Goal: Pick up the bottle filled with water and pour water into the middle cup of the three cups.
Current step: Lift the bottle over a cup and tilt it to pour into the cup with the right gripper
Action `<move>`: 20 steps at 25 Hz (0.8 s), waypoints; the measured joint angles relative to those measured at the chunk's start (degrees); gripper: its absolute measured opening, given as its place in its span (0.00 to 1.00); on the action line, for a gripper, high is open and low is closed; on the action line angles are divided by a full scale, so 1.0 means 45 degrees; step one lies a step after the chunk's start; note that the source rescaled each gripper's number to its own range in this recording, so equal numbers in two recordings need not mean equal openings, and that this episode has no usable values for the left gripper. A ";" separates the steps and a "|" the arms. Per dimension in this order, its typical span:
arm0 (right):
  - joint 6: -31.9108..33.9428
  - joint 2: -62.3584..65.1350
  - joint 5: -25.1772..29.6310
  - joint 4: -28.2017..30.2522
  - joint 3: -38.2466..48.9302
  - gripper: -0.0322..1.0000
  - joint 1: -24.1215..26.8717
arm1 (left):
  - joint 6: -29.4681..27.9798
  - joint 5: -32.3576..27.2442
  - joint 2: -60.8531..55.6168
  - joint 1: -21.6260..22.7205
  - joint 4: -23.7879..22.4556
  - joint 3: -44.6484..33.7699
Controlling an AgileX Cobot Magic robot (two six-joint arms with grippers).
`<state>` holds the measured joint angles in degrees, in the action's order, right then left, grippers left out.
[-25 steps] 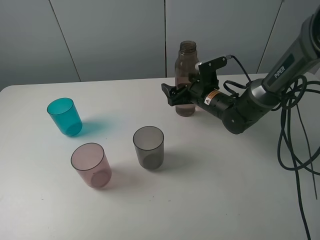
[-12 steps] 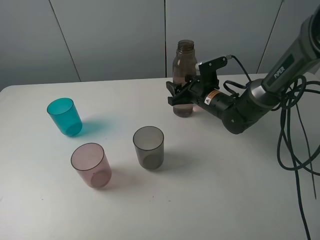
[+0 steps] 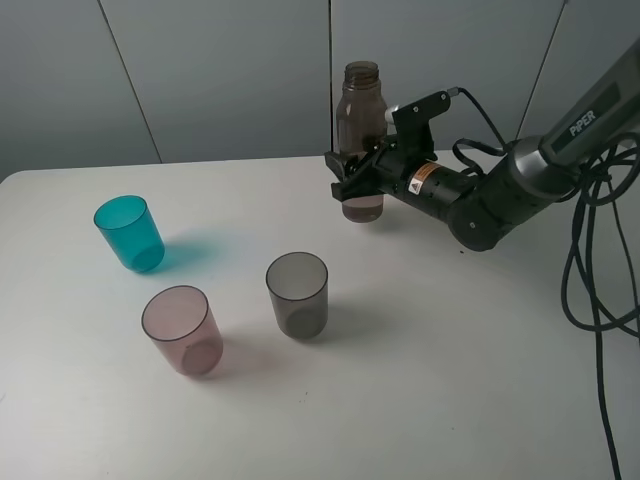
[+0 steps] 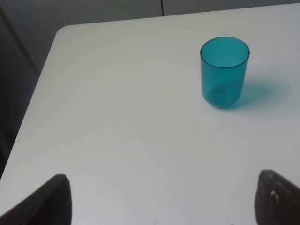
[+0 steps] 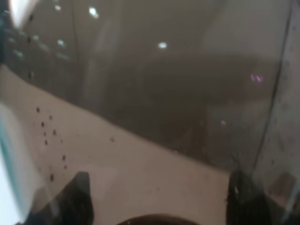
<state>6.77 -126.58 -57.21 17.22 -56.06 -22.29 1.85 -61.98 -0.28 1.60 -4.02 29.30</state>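
Bottle point(image 3: 361, 120). **Exterior high view:** a smoky, translucent brown plastic cylinder with a narrower threaded neck and no cap. It is upright and clamped low on its body by the right gripper point(image 3: 347, 184). Its base appears just clear of the white table point(image 3: 450, 380), though this is hard to confirm. It is well apart from the pink cup point(image 3: 181, 330), beyond it and to the right. The grey cup point(image 3: 297, 294) stands near the pink cup on its right, and the teal cup point(image 3: 130, 232) stands near it at the back left. All three are smooth, tapered, translucent tumblers. Counted left to right, the pink cup reads as the middle one.

The step in hand is judged to be the lift after grasping. The next move calls for carrying the bottle over the pink cup and tilting the neck slowly over its rim.

**Left wrist view:** the left gripper point(image 4: 164, 204) has its jaws spread wide and holds nothing. The teal cup point(image 4: 225, 72) stands upright on the matte table point(image 4: 117, 117). The pink cup is out of frame.

**Right wrist view:** the bottle point(image 5: 164, 93) wall fills the frame. It is glossy, blurred and speckled with droplets, and sits between the dark fingertips point(image 5: 77, 197).
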 joint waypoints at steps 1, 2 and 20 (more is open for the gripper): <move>0.0000 0.0290 0.0000 0.0159 0.0000 0.03 0.0000 | 0.0000 0.0000 0.0000 0.0000 0.0000 0.0000; 0.0000 0.0568 0.0021 0.0346 0.0000 0.03 -0.0025 | 0.0000 0.0000 0.0000 0.0000 0.0000 0.0000; 0.0006 0.0910 0.2578 0.3532 -0.3091 0.03 -0.2601 | 0.0000 0.0000 0.0000 0.0000 0.0000 0.0000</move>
<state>6.79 -122.49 -45.61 33.11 -69.97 -34.00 1.85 -61.98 -0.28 1.60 -4.02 29.30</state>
